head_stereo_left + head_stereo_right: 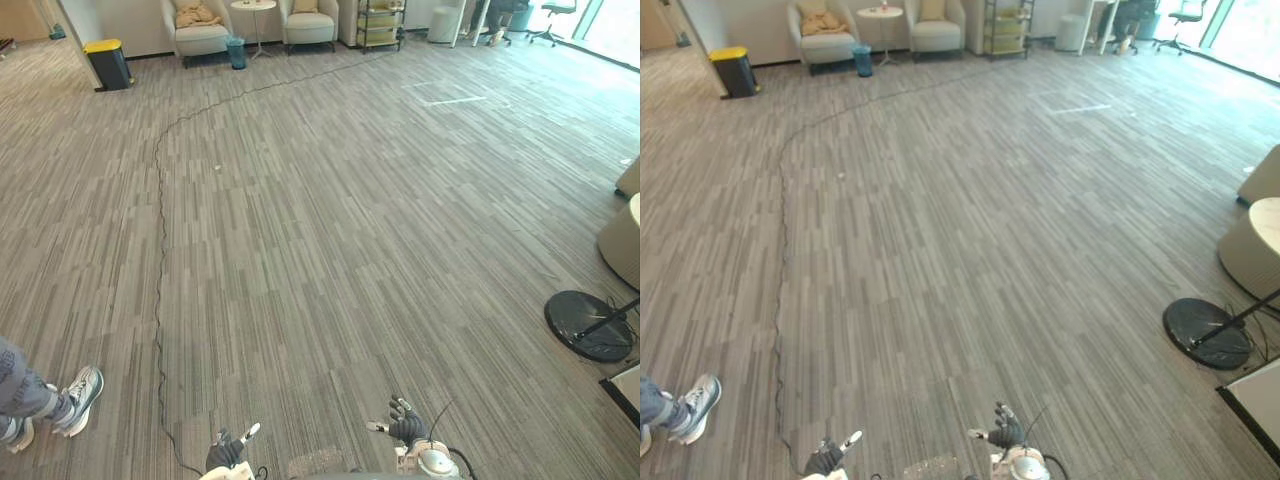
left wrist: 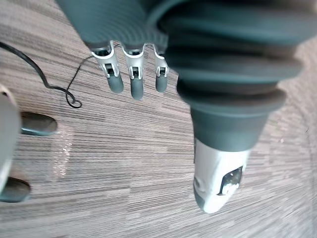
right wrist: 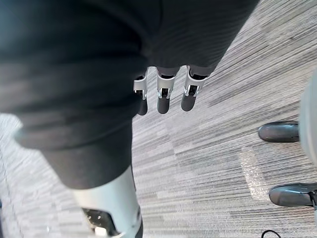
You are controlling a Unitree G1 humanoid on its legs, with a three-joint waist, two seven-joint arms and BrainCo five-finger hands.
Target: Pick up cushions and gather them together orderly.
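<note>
Left eye view: a pale cushion behind a rumpled tan cloth is spotted on a cream upholstered armchair [image 1: 200,42] at the far edge of the grey striped carpet floor [image 1: 330,250], well apart from both hands.

Right eye view: the left hand [image 1: 828,457] and right hand [image 1: 1005,430] are held low, nothing carried.

Left wrist view: fingers [image 2: 131,82] are straight, empty.

Right wrist view: fingers [image 3: 163,99] are relaxed, empty too.

The floor probably has to be crossed first, so the cushion is best approached squarely, with the hands open.

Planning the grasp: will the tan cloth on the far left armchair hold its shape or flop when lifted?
Probably flops: the tan cloth lies slumped and creased on the armchair, not square. Likely light for its size, if as soft as that slump suggests. Too far off to judge how slippery it is.
</note>
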